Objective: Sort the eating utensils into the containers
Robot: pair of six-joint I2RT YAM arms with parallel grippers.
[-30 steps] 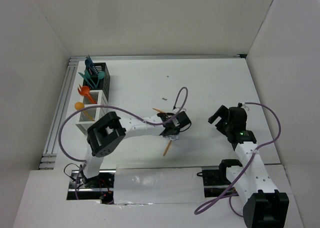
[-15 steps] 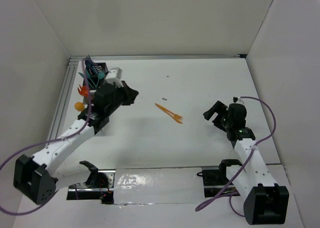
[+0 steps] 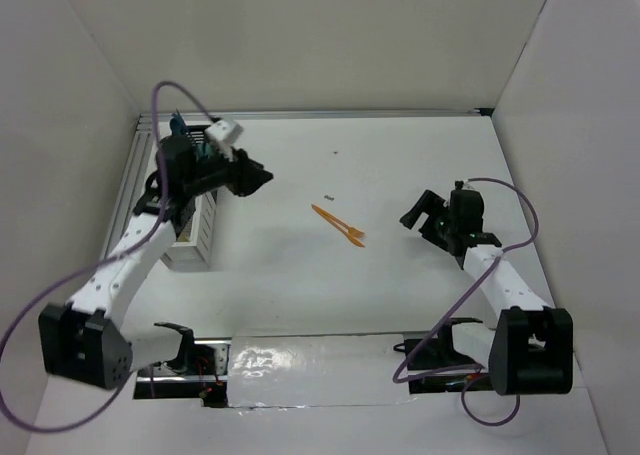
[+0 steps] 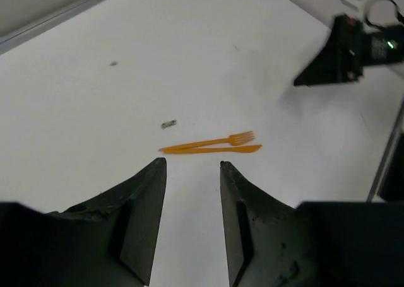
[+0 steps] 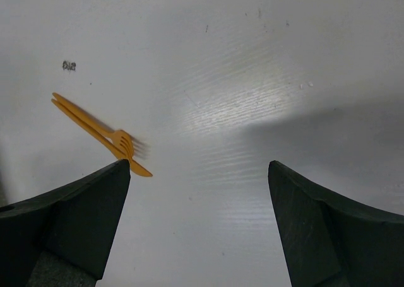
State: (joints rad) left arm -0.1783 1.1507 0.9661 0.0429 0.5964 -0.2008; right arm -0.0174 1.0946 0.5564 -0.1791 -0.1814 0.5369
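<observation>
An orange fork (image 3: 347, 227) and an orange knife (image 3: 333, 221) lie side by side on the white table, near its middle. They also show in the left wrist view, fork (image 4: 218, 139) above knife (image 4: 218, 150), and at the left of the right wrist view, fork (image 5: 120, 139) and knife (image 5: 140, 169). My left gripper (image 3: 260, 177) is open and empty, up beside the bins, pointing at the pair (image 4: 192, 164). My right gripper (image 3: 412, 215) is wide open and empty, right of the pair (image 5: 199, 167). The white bin (image 3: 192, 243) holds utensils; the black bin (image 3: 203, 133) is mostly hidden by my left arm.
A small dark speck (image 3: 328, 196) lies on the table just beyond the orange pair, also in the left wrist view (image 4: 168, 124). A metal rail (image 3: 120, 215) runs along the table's left edge. White walls enclose the back and sides.
My left gripper has swung from the table's middle to the back left beside the bins. My right gripper has shifted slightly left. The orange pair has lain still for the last half second.
</observation>
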